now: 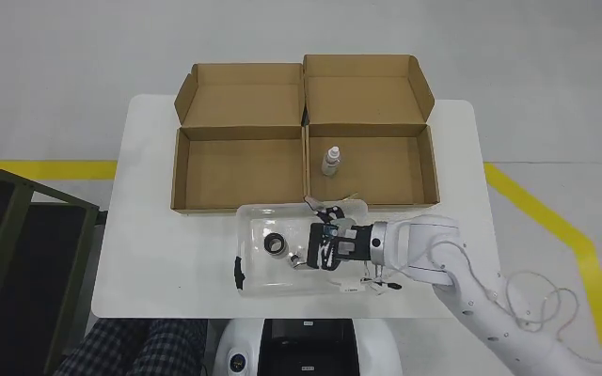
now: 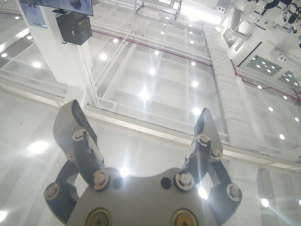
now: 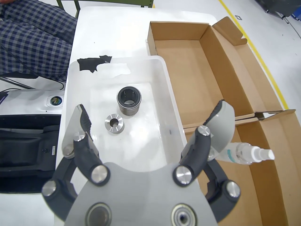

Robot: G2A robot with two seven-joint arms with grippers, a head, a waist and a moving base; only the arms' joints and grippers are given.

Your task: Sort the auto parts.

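Two auto parts lay in a clear plastic bin [image 1: 246, 218] at the near edge of the white table [image 1: 150, 235]. One was a dark cylindrical sleeve [image 3: 129, 99], standing on end with its hollow bore facing up. The other was a short, bright metal ring [image 3: 114, 123] with a bevelled top and a round centre hole. The ring sat just beside the sleeve, slightly nearer and to its right, and the two did not appear to touch. Both rested on the bin floor in its left half, and a scrap of black tape [image 3: 93, 63] clung to the bin's left end.

The right gripper [image 3: 152, 109] hung over the bin to the right of the parts, its ribbed fingers [image 3: 84, 118] spread wide apart. In the top view it [image 1: 315, 246] was above the bin's middle.

Beyond the bin stood two open cardboard boxes side by side, flaps raised at the far side. The left box [image 1: 240, 174] showed a bare floor, while the right box [image 1: 376, 169] held a small white spray bottle [image 1: 331, 160] near its left wall, standing upright.

The left gripper [image 2: 140, 106] pointed up at the ceiling lights, its fingers likewise parted.
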